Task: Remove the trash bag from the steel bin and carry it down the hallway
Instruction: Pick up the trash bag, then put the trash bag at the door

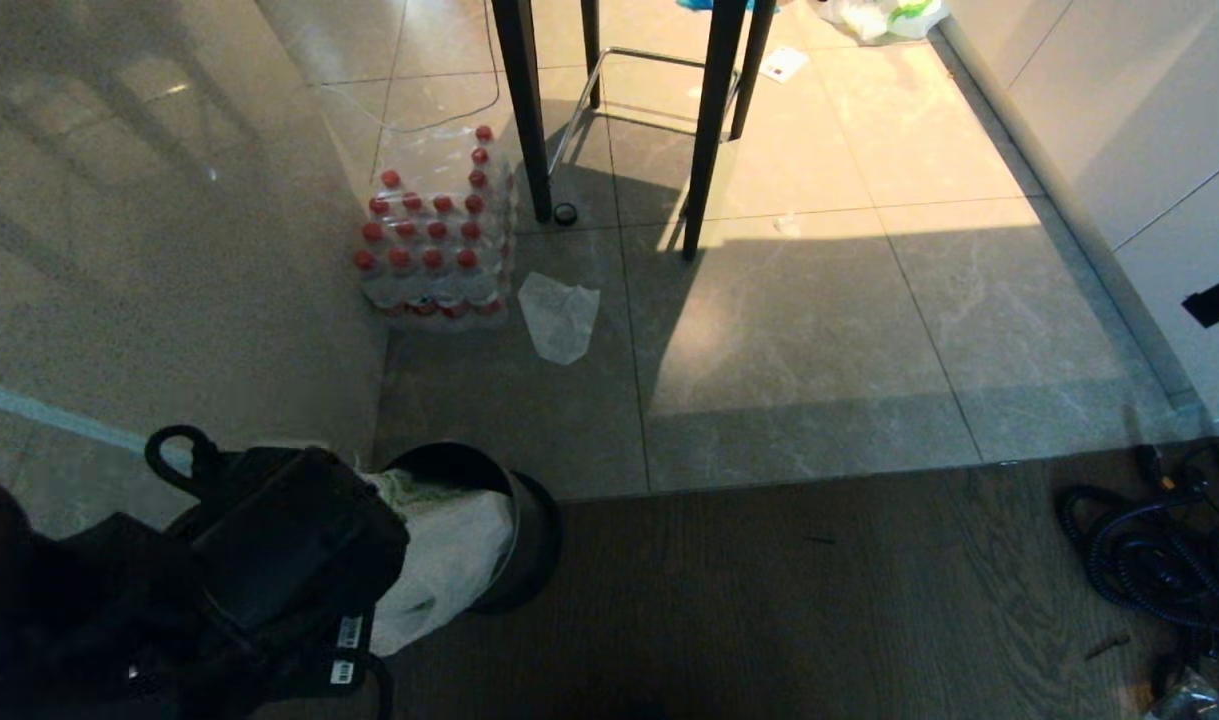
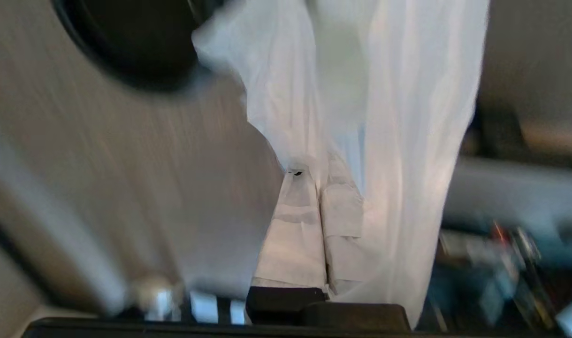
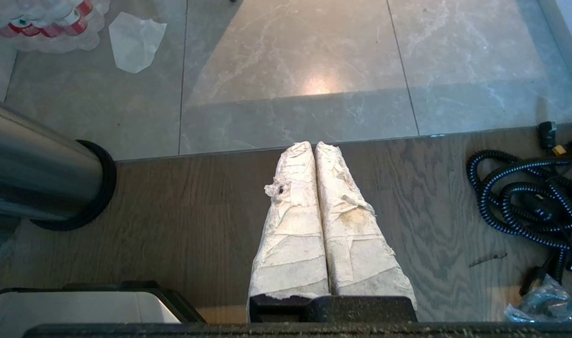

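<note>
Gripping the thin white plastic trash bag (image 2: 361, 117) with green print, the left gripper (image 2: 316, 188) has its tape-wrapped jaws pressed shut on the film just beside the small cylindrical brushed-steel bin (image 1: 529, 530) with the black rim. The bag (image 1: 439, 560) hangs out of the bin's mouth, draped over the rim on the robot's side. The right gripper (image 3: 314, 148) hangs over the wood-look floor (image 3: 408, 211) near the bin (image 3: 37, 173), jaws closed together on nothing.
</note>
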You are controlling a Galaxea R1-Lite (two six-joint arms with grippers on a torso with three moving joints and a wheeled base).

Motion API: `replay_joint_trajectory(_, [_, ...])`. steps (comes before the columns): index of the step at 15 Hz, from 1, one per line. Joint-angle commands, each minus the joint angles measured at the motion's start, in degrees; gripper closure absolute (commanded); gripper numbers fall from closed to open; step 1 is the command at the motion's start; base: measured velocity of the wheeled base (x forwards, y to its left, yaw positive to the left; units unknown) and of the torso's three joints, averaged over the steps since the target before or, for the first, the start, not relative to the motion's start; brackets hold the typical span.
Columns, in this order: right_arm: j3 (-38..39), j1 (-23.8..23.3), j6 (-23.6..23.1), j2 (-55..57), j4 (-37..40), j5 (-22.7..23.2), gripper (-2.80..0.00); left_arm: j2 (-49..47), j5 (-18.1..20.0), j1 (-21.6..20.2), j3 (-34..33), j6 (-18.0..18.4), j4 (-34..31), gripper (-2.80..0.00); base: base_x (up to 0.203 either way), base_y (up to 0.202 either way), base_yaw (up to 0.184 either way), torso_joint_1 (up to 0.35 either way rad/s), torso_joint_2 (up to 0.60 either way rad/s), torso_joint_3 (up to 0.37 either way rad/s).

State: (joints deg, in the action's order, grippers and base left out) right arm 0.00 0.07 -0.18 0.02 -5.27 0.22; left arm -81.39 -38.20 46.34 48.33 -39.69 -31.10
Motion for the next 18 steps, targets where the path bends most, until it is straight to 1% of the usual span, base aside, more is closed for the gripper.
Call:
replay_joint_trajectory(1, [2.1, 0.0, 0.0, 0.0, 0.0, 0.0, 0.00, 5.3, -3.8, 0.4, -3.5, 1.8, 5.6, 0.00, 0.000, 0.000, 0.000, 0.000, 0.00, 0.000])
replay_joint_trajectory(2, [2.1, 0.0, -0.1, 0.0, -0.1, 0.0, 0.00, 8.5, -5.1, -0.3, -3.7, 4.2, 6.7, 0.00, 0.000, 0.000, 0.000, 0.000, 0.00, 0.000])
replay_joint_trajectory(3, [2.1, 0.0, 0.0, 0.0, -0.1, 0.0, 0.00, 11.5, -6.8, -1.5, -3.6, 7.3, 7.2, 0.00, 0.000, 0.000, 0.000, 0.000, 0.00, 0.000])
replay_joint_trajectory(4, [2.1, 0.0, 0.0, 0.0, 0.0, 0.0, 0.00, 13.8, -10.6, -3.3, -2.7, 11.4, 7.6, 0.00, 0.000, 0.000, 0.000, 0.000, 0.00, 0.000])
replay_joint_trajectory(5, [2.1, 0.0, -0.1, 0.0, 0.0, 0.0, 0.00, 15.4, -13.6, -5.5, -1.2, 14.7, 7.7, 0.00, 0.000, 0.000, 0.000, 0.000, 0.00, 0.000])
replay_joint_trajectory(7, [2.1, 0.0, 0.0, 0.0, 0.0, 0.0, 0.00, 18.6, -13.9, -9.5, 1.3, 19.7, 7.1, 0.00, 0.000, 0.000, 0.000, 0.000, 0.00, 0.000])
replay_joint_trajectory(9, [2.1, 0.0, 0.0, 0.0, 0.0, 0.0, 0.00, 19.0, -14.0, -11.5, 5.3, 21.2, 6.8, 0.00, 0.000, 0.000, 0.000, 0.000, 0.00, 0.000])
replay_joint_trajectory(10, [2.1, 0.0, -0.1, 0.0, -0.1, 0.0, 0.00, 19.2, -14.0, -11.7, 6.9, 22.1, 6.4, 0.00, 0.000, 0.000, 0.000, 0.000, 0.00, 0.000])
replay_joint_trajectory(11, [2.1, 0.0, -0.1, 0.0, 0.0, 0.0, 0.00, 19.6, -14.0, -11.7, 9.3, 24.6, 5.6, 0.00, 0.000, 0.000, 0.000, 0.000, 0.00, 0.000])
replay_joint_trajectory(12, [2.1, 0.0, 0.0, 0.0, 0.0, 0.0, 0.00, 19.9, -13.9, -11.7, 9.9, 25.6, 5.2, 0.00, 0.000, 0.000, 0.000, 0.000, 0.00, 0.000])
replay_joint_trajectory(14, [2.1, 0.0, 0.0, 0.0, 0.0, 0.0, 0.00, 22.1, -14.0, -11.5, 11.4, 30.3, 5.2, 0.00, 0.000, 0.000, 0.000, 0.000, 0.00, 0.000])
replay_joint_trajectory(15, [2.1, 0.0, 0.0, 0.0, 0.0, 0.0, 0.00, 22.3, -14.0, -11.4, 11.5, 30.8, 5.3, 0.00, 0.000, 0.000, 0.000, 0.000, 0.00, 0.000])
replay_joint_trajectory(16, [2.1, 0.0, 0.0, 0.0, -0.1, 0.0, 0.00, 23.4, -14.0, -11.4, 12.3, 33.6, 5.6, 0.00, 0.000, 0.000, 0.000, 0.000, 0.00, 0.000])
replay_joint_trajectory(18, [2.1, 0.0, -0.1, 0.0, 0.0, 0.0, 0.00, 24.1, -14.0, -11.5, 13.1, 35.1, 5.6, 0.00, 0.000, 0.000, 0.000, 0.000, 0.00, 0.000])
